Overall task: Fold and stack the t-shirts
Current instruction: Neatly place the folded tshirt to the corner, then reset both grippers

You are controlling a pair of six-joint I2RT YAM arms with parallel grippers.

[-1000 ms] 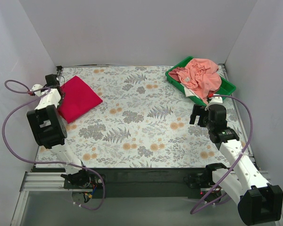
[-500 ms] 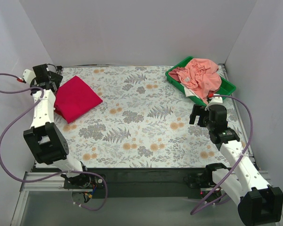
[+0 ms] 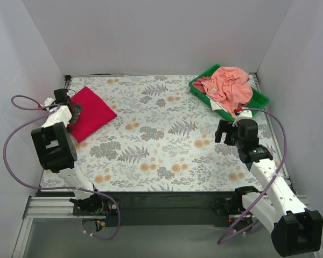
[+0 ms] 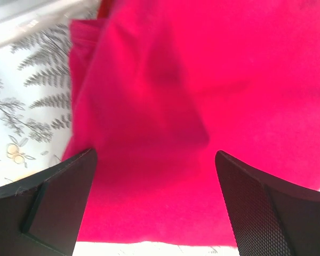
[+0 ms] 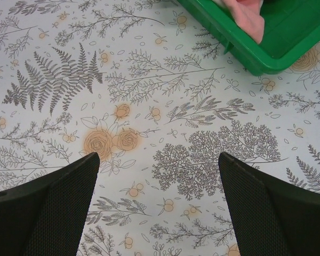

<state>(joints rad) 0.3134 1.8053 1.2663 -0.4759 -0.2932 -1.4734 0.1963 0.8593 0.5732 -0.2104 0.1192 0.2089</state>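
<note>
Tabletop (image 3: 161, 134) holds the crimson shirt (image 3: 91, 112) far-left, likely limp and light; I'd pinch a folded edge, left fingers (image 4: 48, 208) and right fingers (image 5: 42, 213) gaping empty.

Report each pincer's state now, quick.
Left pincer: open, empty, over the crimson t-shirt.
Right pincer: open, empty, over the floral cloth.

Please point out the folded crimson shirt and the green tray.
folded crimson shirt (image 3: 92, 112): top external view, centre of the cloth.
green tray (image 3: 260, 98): top external view, its right corner.
</note>
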